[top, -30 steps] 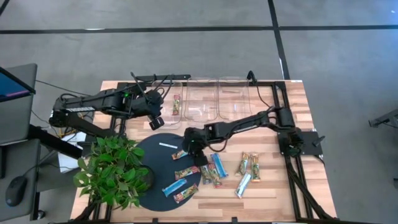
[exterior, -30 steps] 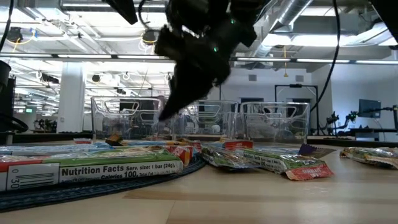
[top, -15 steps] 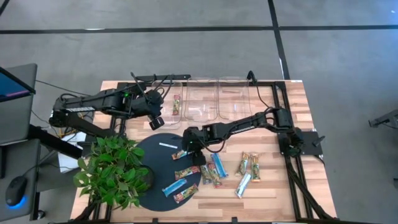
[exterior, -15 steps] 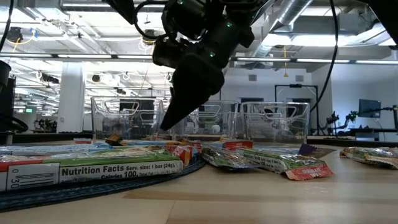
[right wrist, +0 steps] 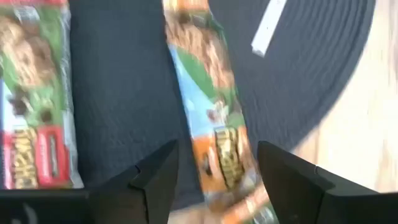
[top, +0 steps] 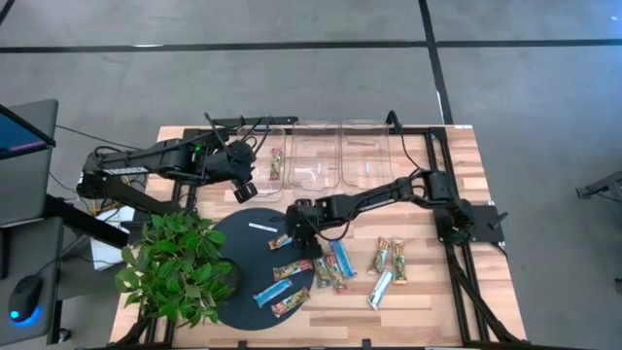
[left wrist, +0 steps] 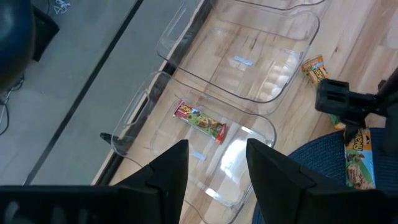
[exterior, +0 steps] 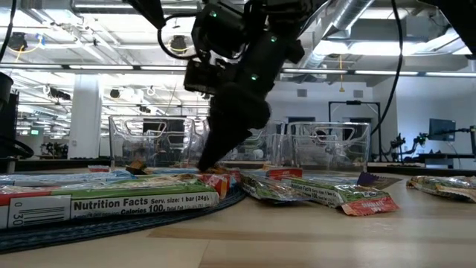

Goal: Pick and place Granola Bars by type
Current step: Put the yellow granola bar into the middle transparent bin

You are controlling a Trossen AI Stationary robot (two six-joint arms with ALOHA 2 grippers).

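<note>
Granola Bars lie scattered at the table's near side: several on the dark round mat (top: 238, 243), several on the wood to its right (top: 381, 258). One orange-green bar (top: 281, 240) (right wrist: 208, 106) lies flat on the mat. My right gripper (top: 294, 228) (right wrist: 217, 149) (exterior: 208, 160) is open and low over it, a finger on either side and the bar running along between them. A green-red bar (right wrist: 31, 99) lies beside it. My left gripper (top: 243, 192) (left wrist: 216, 149) hangs open near the left bin (left wrist: 249, 134), where one bar (left wrist: 200, 119) lies flat.
Three clear bins (top: 316, 156) stand in a row at the far edge. A thin white strip (top: 260, 227) (right wrist: 268, 26) lies on the mat just beyond the right gripper. A potted plant (top: 180, 267) stands at the near left corner, beside the mat.
My right gripper has come down toward the orange-green bar on the mat, its fingers now reaching bar level in the low view. The left arm has kept still, and no bar has moved.
</note>
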